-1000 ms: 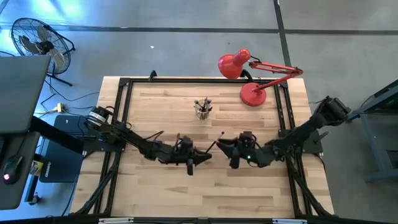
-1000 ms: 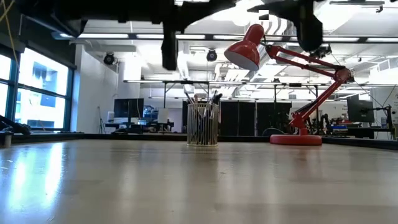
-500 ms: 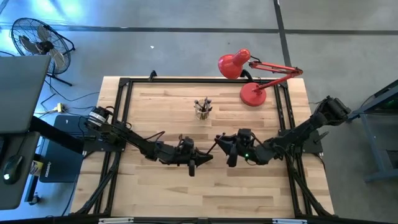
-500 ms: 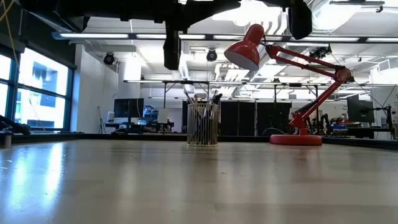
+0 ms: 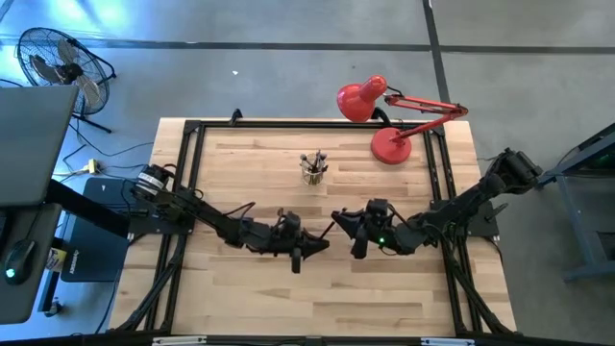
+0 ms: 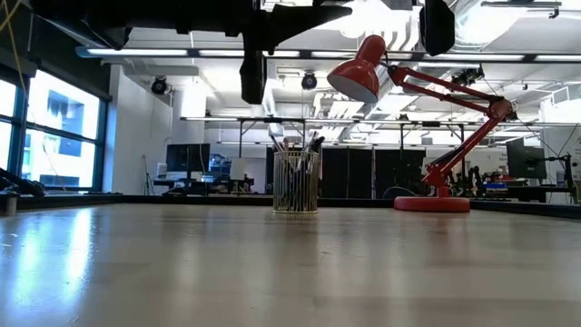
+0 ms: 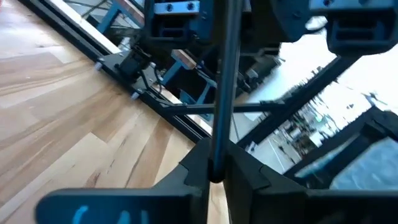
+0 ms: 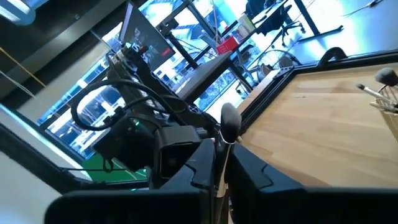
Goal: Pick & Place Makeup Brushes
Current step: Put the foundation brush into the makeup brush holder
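Dark and thin, one makeup brush (image 7: 221, 93) hangs above mid-table, pinched at one end by the right gripper (image 5: 343, 219), with the left gripper opening at the other. More makeup brushes (image 5: 313, 160) stand in a clear cup (image 6: 296, 182) farther back, near a red desk lamp (image 5: 389, 115)

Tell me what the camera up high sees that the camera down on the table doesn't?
Only the high view shows both whole arms, with the left gripper and right gripper close together over the table, one makeup brush between them, plus a fan on the floor. Only the low view shows the room behind: windows and ceiling lights. Both show the cup of brushes and the red lamp.
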Robot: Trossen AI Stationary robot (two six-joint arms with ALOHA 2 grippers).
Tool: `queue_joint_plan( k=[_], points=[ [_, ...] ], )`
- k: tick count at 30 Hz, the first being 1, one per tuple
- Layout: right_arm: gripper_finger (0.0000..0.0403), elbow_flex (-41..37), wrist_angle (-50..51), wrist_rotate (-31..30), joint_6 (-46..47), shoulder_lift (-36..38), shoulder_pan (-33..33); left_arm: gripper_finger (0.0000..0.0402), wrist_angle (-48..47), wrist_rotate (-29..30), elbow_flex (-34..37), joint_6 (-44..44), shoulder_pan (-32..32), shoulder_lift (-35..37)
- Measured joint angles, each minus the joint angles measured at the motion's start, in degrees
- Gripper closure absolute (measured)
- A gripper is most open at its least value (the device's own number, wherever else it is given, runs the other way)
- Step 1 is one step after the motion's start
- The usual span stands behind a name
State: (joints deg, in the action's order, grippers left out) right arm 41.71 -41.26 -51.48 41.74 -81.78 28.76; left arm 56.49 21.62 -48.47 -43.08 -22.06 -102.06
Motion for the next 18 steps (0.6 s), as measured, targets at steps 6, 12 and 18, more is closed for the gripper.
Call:
queue_joint_plan(
  k=[6, 12, 18],
  points=[
    [0.0386, 0.0, 0.4, 1.9, -1.3, 0.0, -0.2, 0.0323, -0.7, -6.8, 0.0, 2.8, 1.4, 0.0],
    [0.0386, -0.1, 5.5, 2.2, 3.1, 0.0, -0.2, 0.0292, -6.9, -20.4, 0.0, 2.9, 6.9, 2.2],
    [0.0380, -0.1, 13.0, 3.7, 9.7, 0.0, 0.3, 0.0280, -16.1, -38.3, 0.0, 4.3, 13.0, 4.7]
  ],
)
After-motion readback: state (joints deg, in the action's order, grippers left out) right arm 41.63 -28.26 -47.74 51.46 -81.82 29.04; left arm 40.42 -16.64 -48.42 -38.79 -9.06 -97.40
